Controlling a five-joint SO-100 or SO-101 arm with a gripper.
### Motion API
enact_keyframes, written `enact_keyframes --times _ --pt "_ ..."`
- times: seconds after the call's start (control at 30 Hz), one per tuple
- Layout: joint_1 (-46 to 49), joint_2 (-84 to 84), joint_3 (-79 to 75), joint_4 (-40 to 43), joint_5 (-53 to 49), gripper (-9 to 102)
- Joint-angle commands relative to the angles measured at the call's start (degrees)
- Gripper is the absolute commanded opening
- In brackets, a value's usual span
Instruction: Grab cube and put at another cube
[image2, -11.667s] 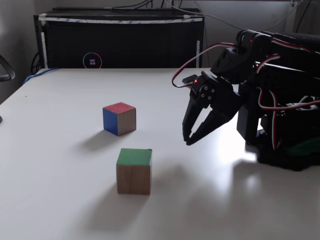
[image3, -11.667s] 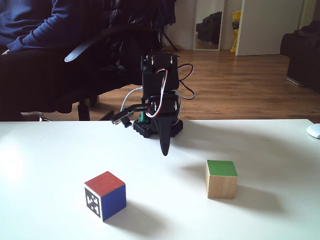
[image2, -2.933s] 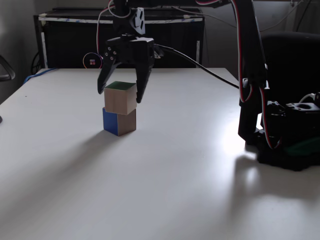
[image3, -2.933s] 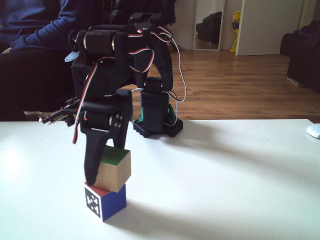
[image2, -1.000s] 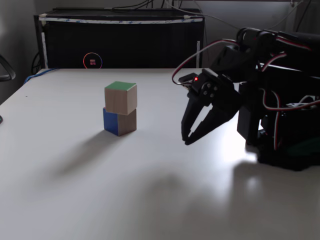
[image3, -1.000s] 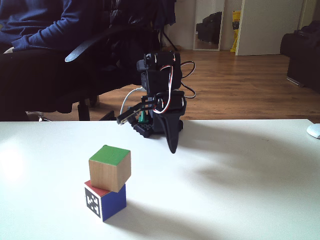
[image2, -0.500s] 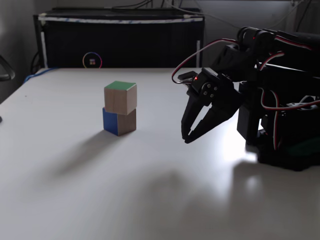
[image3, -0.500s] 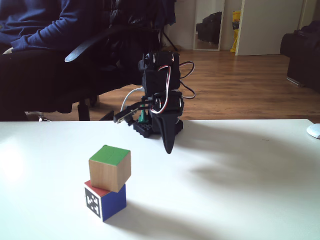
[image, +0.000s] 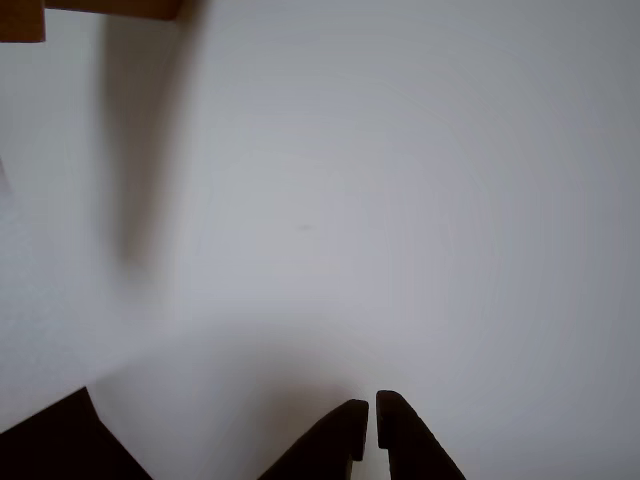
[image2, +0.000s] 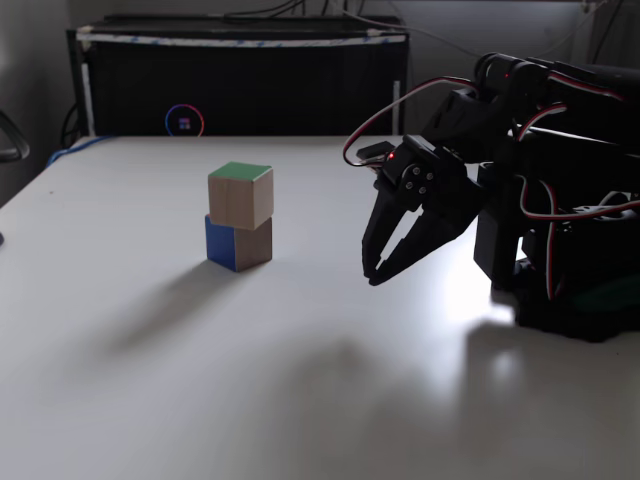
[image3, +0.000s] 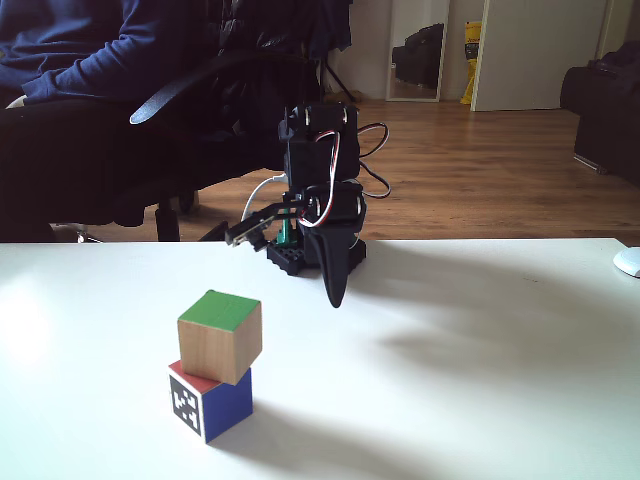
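Observation:
The cube (image2: 240, 196), pale wood with a green top, rests slightly askew on top of another cube (image2: 238, 246). That lower one shows blue and wood faces in a fixed view. In the other fixed view the cube (image3: 220, 336) sits on another cube (image3: 210, 400), which has a red top, a blue side and a black-and-white marker. My gripper (image2: 371, 279) hangs shut and empty near the arm's base, well to the right of the stack, tips pointing down above the table. It appears as a dark point (image3: 335, 300) behind the stack. In the other view the gripper (image: 367, 405) shows its tips nearly touching.
The arm's base and servos (image2: 570, 280) fill the right of the white table (image2: 200, 380). A black cabinet (image2: 240, 80) with a glowing ring stands at the table's back. A person sits in a chair (image3: 70, 90) behind the table. A white mouse (image3: 628, 262) lies at the edge.
The cube, first alone on the table, was set on another cube and let go. The arm pulled back to its base; in the last second the gripper only drifted slightly.

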Motion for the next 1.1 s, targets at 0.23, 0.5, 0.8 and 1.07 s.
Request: enact_keyframes --times 0.23,0.5,0.8,1.07 --pt "2.81 0.26 -0.88 0.44 -0.44 0" --pt "4.04 0.26 -0.88 0.44 -1.76 0" --pt "5.27 0.26 -0.88 0.44 -2.46 0" --pt "5.27 0.26 -0.88 0.44 -2.46 0"
